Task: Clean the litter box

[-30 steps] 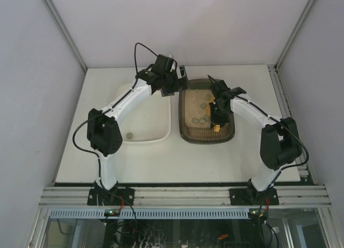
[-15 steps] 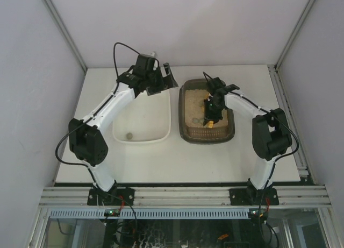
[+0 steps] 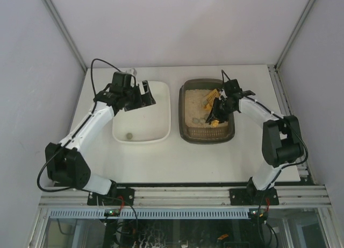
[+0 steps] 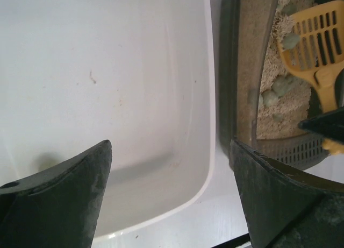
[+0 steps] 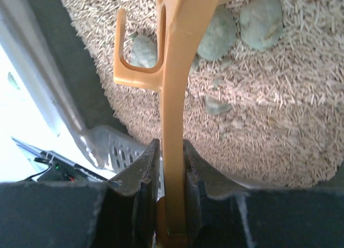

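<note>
Litter box sits just right of the white tub. Right gripper clamps the yellow scoop, its head over the litter. Left gripper gapes empty over the tub. One lump in the tub, several grey lumps unscooped. Early going, I'd judge.

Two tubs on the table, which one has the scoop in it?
The dark grey-brown litter box, right of the white tub: the yellow scoop is over its beige litter. The white tub holds just one small lump.
</note>
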Controlling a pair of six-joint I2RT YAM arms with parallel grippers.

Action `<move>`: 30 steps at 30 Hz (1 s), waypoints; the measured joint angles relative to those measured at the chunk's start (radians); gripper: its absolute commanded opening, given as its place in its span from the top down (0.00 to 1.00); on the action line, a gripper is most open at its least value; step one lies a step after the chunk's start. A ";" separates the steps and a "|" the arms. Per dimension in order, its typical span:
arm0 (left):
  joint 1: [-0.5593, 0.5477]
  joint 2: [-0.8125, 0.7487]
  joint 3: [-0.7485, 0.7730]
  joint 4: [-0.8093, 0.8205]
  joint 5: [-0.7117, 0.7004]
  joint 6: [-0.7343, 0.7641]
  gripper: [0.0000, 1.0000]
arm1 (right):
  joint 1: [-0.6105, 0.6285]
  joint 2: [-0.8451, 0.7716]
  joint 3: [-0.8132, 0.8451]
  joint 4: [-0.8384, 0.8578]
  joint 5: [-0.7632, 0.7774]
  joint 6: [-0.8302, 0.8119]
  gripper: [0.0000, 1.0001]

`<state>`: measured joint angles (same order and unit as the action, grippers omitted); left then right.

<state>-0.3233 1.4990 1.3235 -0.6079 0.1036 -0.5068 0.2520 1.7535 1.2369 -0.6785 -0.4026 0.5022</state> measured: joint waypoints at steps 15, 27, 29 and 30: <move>0.004 -0.341 -0.233 0.047 -0.048 0.145 0.05 | -0.104 -0.415 -0.566 0.471 -0.268 0.193 1.00; 0.004 -0.376 -0.339 0.052 -0.096 0.186 0.06 | -0.093 -0.539 -0.862 1.104 -0.370 0.426 1.00; 0.004 -0.381 -0.348 0.053 -0.102 0.188 0.06 | -0.093 -0.526 -0.915 1.230 -0.383 0.461 1.00; 0.004 -0.383 -0.352 0.054 -0.103 0.188 0.06 | -0.095 -0.510 -0.943 1.303 -0.388 0.483 1.00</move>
<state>-0.3191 1.1156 0.9710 -0.5541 0.0006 -0.3183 0.1566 1.2434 0.2943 0.6243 -0.7902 0.9848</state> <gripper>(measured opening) 0.941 0.187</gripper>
